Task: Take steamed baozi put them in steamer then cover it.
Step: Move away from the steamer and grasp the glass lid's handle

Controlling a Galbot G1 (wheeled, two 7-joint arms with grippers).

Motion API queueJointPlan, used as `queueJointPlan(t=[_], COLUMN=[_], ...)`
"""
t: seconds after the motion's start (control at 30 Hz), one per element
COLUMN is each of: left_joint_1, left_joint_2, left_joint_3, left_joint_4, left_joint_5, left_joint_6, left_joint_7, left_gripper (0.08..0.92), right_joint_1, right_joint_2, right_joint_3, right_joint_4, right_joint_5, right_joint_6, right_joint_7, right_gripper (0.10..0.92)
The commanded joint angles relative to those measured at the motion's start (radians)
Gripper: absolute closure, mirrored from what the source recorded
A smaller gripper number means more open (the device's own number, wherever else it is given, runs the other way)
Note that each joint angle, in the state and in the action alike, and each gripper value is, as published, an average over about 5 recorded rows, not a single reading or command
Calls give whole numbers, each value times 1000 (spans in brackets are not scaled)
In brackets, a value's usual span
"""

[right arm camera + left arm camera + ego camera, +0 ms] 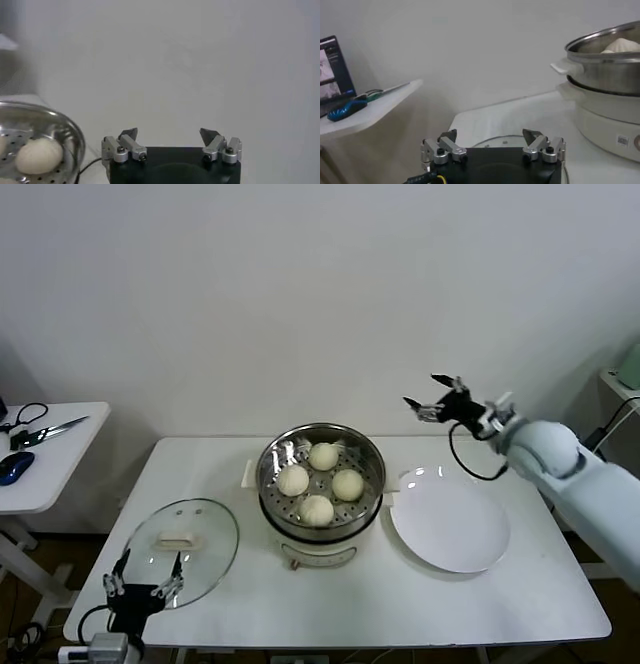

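Note:
The steamer (321,524), a shiny steel pot on a cream-white base, stands mid-table with several cream-white baozi (317,509) on its perforated tray. It shows in the left wrist view (605,75) and partly in the right wrist view (45,125). The glass cover (182,552) with its cream handle lies flat on the table left of the steamer. My left gripper (145,580) is open and empty at the cover's near edge. My right gripper (428,396) is open and empty, raised above the table to the right of the steamer.
A flat white plate (450,526) lies to the right of the steamer. A side table (45,469) at the far left carries scissors and a blue object. A white wall stands behind the table.

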Motion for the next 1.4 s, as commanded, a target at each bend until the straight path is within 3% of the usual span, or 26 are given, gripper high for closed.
queueJointPlan(t=[0.03,0.4,0.57,0.67,0.83,1.03,1.4], left_joint_1=[-13,-1,7,26,46,-65,-227], left_joint_2=[4,40,78,132,182,134,65], left_joint_3=[-10,5,1,-16,-22,7,52], left_joint_4=[9,15,36,69,163,351,588], left_joint_5=[13,50,220,473,928,1245,1353], left_joint_6=[-7,-22,-67,-132,-180,-171,-189], left_joint_7=[4,-1,-34,-102,-290,-397,-434], left_gripper=[177,177,177,177,177,177,177], right_joint_1=[-901,-1113,-1106,-1094,-1091,-1104,-1139], right_joint_2=[99,420,516,555,599,622,641], right_joint_3=[830,863,819,796,763,750,755], right_joint_4=[115,138,91,71,58,34,20], right_joint_5=[-150,-282,-347,-371,-400,-419,-417], right_joint_6=[237,447,527,545,566,616,657], right_joint_7=[47,3,4,9,17,22,26], right_gripper=[203,203,203,203,203,203,203])
